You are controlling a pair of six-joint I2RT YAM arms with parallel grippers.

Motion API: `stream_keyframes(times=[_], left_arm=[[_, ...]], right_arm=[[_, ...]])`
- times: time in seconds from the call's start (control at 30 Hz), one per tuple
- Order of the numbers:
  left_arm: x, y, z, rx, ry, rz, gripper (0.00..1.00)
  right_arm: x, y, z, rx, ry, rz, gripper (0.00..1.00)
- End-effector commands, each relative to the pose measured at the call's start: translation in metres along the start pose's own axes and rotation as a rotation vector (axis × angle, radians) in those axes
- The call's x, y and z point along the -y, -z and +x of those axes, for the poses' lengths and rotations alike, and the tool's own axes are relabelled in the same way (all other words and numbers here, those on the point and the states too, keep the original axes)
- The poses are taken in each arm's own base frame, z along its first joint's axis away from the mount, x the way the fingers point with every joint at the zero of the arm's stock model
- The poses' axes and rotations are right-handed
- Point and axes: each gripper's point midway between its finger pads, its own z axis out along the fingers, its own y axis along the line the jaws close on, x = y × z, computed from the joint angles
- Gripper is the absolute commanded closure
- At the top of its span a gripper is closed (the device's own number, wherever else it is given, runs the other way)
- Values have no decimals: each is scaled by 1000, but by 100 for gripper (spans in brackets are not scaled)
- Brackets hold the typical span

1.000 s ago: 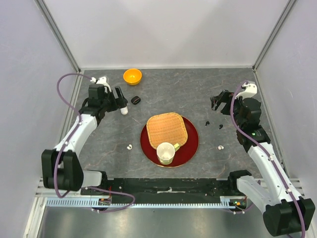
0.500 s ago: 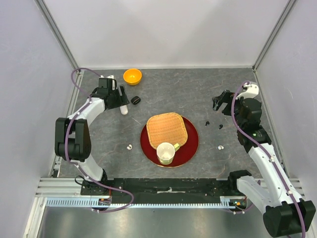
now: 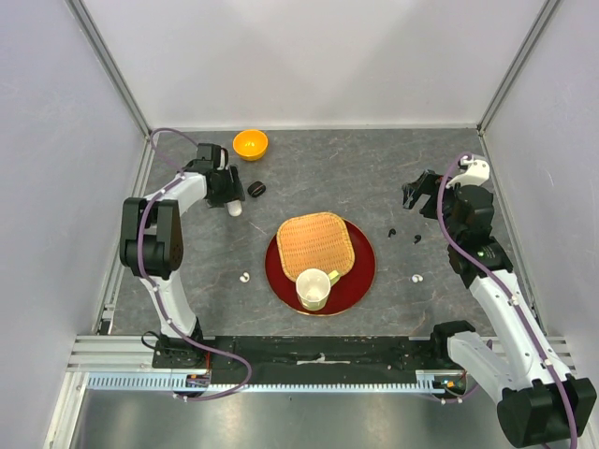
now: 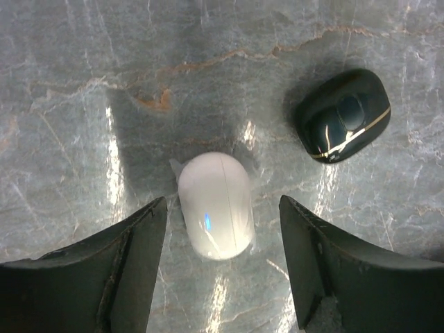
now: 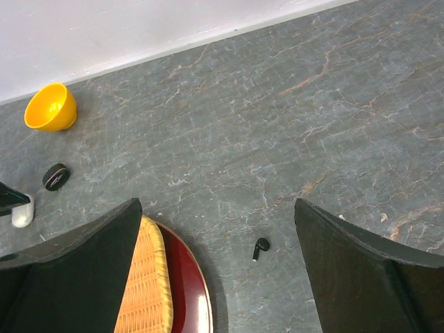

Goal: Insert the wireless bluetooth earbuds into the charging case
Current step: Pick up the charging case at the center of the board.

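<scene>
While its fingers are spread wide with nothing clasped, the left gripper (image 4: 222, 211) is pointed down at a slant, the white case (image 4: 215, 206) lying flat between the tips and clear of both. The black case (image 4: 343, 114) is seen just beyond, and the left arm is stretched to the far left corner, near the orange bowl (image 3: 250, 144). Likewise parted and empty, the right gripper (image 5: 215, 208) is held high and tilted over the table (image 5: 277, 104), with a black bud (image 5: 260, 248) lying below it, while white buds (image 3: 245, 277) are seen on either side of the red plate (image 3: 363, 281).
</scene>
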Motion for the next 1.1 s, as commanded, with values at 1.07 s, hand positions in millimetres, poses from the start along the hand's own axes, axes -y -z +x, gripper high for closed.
stream_keyframes(times=[1.07], left_arm=[[-3, -2, 21, -2, -20, -51, 42]], right_arm=[[3, -12, -13, 29, -28, 44, 2]])
